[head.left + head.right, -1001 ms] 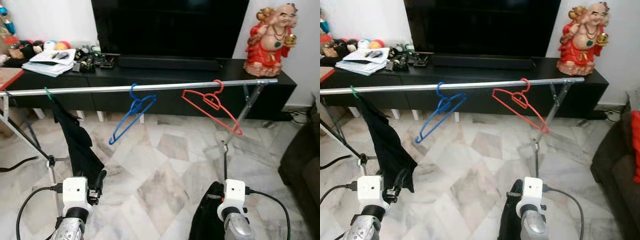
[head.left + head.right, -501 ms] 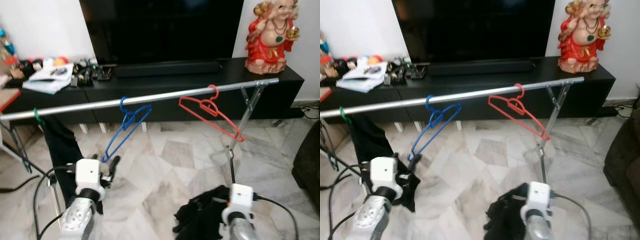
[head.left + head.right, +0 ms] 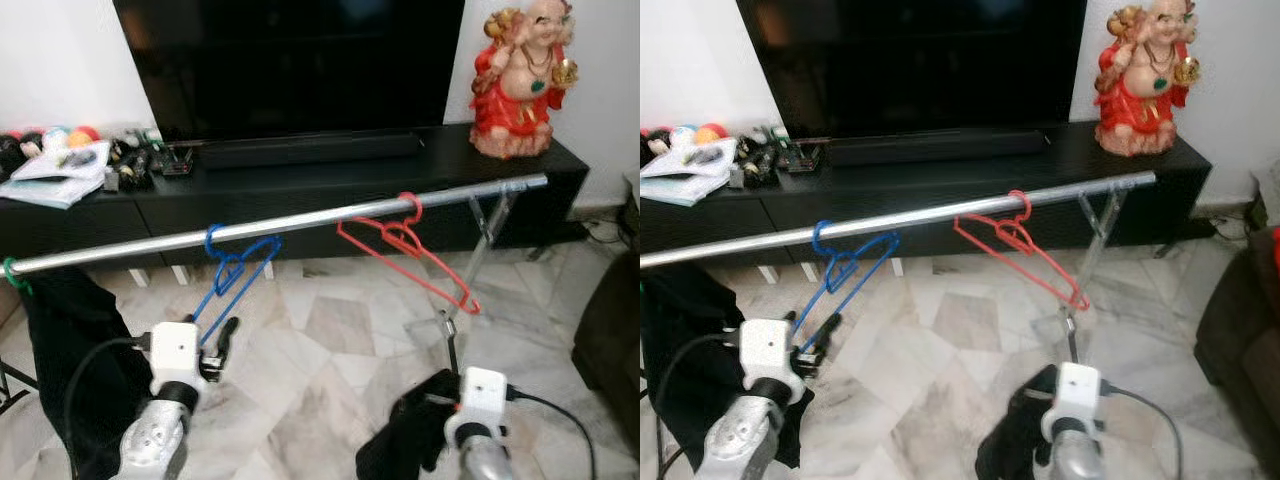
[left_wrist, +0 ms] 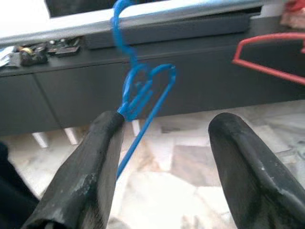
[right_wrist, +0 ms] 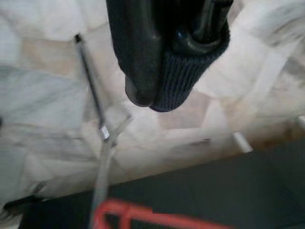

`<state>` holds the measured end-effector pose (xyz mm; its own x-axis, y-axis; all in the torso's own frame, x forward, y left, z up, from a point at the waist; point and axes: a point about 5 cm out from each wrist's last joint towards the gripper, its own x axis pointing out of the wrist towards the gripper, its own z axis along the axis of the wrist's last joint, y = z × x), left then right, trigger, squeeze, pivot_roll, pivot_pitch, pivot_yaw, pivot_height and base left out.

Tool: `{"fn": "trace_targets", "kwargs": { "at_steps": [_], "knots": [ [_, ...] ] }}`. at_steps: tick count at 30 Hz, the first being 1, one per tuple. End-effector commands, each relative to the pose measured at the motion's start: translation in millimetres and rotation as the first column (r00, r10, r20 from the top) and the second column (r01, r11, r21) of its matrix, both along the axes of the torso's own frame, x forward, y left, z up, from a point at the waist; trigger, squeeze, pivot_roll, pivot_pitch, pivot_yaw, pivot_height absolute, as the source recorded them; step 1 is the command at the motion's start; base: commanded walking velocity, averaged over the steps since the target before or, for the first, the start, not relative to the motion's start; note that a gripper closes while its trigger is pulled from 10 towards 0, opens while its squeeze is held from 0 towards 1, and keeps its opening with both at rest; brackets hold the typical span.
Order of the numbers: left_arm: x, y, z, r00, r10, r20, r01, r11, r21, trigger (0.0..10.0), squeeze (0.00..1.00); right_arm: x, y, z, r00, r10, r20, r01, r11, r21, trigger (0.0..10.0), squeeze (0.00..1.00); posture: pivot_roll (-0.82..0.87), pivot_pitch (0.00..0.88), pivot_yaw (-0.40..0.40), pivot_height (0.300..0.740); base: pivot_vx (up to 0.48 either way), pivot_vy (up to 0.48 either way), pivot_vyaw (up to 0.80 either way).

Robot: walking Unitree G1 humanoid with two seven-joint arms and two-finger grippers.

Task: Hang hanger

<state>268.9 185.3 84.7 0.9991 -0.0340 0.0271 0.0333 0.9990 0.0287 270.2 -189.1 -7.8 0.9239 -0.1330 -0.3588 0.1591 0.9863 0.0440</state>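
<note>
Head cameras look forward and down from above my arms, taking in the silver rail (image 3: 270, 224), the TV cabinet (image 3: 300, 170) and the marble floor (image 3: 940, 340); both eyes share this scene. Left wrist camera sits close, facing along my fingers (image 4: 86, 176) at the blue hanger (image 4: 143, 90) and rail. Right wrist camera faces floor and cabinet, red hanger (image 5: 143, 217) at its edge.
</note>
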Motion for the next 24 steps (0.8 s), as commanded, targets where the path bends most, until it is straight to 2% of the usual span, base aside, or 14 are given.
{"fn": "trace_targets", "kwargs": {
  "at_steps": [1,18,24],
  "knots": [
    [-0.7,12.3,5.0,0.999,0.038,0.015,-0.038,0.999,0.013,10.0,0.0,10.0,17.3,6.7,0.998,0.053,0.029,-0.053,0.998,0.018,10.0,0.0,-0.04,0.035,0.052,0.74,0.33,0.0,0.0],
    [-1.1,10.7,5.7,0.999,0.046,0.022,-0.046,0.999,0.006,10.0,0.0,5.5,19.8,-0.3,0.996,0.089,-0.015,-0.088,0.996,0.028,10.0,0.0,-0.04,0.064,0.044,0.74,0.32,0.0,0.0],
    [-3.3,6.1,6.1,1.0,-0.016,0.003,0.016,1.0,0.002,10.0,0.0,4.8,21.3,-1.4,0.994,0.104,-0.024,-0.104,0.994,0.025,10.0,0.0,-0.03,0.074,0.04,0.74,0.0,0.0,0.0]
  ]
}}
